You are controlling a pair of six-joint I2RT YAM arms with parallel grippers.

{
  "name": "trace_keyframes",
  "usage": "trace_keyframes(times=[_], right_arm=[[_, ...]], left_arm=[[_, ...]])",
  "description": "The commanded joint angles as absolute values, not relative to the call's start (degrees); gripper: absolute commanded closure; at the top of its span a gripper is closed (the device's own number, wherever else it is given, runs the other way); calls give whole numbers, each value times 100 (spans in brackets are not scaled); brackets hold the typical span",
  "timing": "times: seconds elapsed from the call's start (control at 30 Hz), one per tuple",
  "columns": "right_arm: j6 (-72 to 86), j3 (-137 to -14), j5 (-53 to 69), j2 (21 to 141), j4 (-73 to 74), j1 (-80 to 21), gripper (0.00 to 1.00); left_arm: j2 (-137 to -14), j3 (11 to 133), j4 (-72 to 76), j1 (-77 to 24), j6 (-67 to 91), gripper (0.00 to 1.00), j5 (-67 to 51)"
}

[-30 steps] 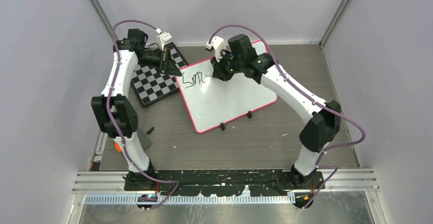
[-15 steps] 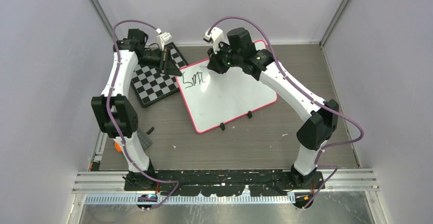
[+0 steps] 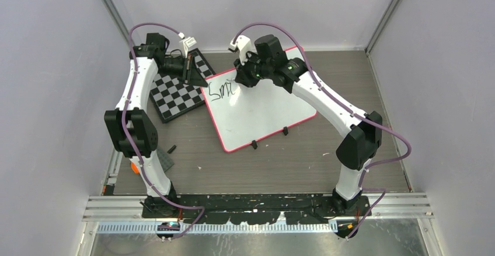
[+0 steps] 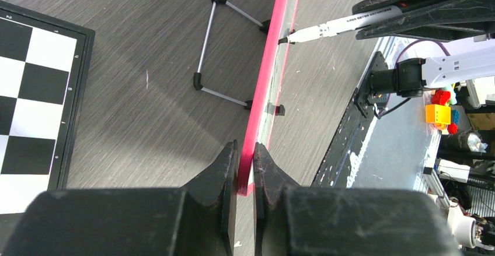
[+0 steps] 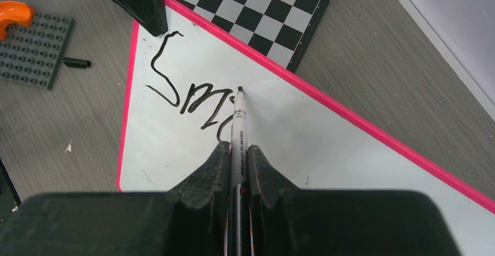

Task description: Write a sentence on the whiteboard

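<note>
The whiteboard, glossy white with a pink-red frame, lies tilted on the table. Black marker letters reading "Sm" plus a further stroke, the start of the sentence, sit near its far left corner. My right gripper is shut on a white marker. The marker's black tip stands just past the last stroke; contact with the board cannot be told. My left gripper is shut on the whiteboard's pink edge at the left corner. The left wrist view shows the marker reaching the board from the right.
A black-and-white chessboard lies left of the whiteboard, partly under its corner. A grey studded baseplate with an orange piece and a small black cap lie near the left arm. A wire stand is attached to the board's back.
My right gripper has moved left and toward the far edge with the marker, the tip now just beyond the last stroke. The left arm and the whiteboard have not moved.
</note>
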State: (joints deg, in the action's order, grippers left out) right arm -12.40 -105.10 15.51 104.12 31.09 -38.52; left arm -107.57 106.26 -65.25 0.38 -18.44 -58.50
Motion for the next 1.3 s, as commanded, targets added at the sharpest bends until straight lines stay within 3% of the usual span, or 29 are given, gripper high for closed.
trace_keyframes(times=[0.0, 0.7, 1.27], right_arm=[[-1232, -10584, 1479, 10180, 3006, -3826, 100], [-910, -10525, 1963, 10013, 2853, -3498, 100], [-1292, -9897, 1508, 9942, 3176, -3596, 100]], left_arm=[[-10826, 10528, -6506, -258, -1944, 100, -5605], [-10784, 10490, -6513, -275, -1998, 100, -5607], [-10833, 10529, -6523, -277, -2001, 100, -5589]])
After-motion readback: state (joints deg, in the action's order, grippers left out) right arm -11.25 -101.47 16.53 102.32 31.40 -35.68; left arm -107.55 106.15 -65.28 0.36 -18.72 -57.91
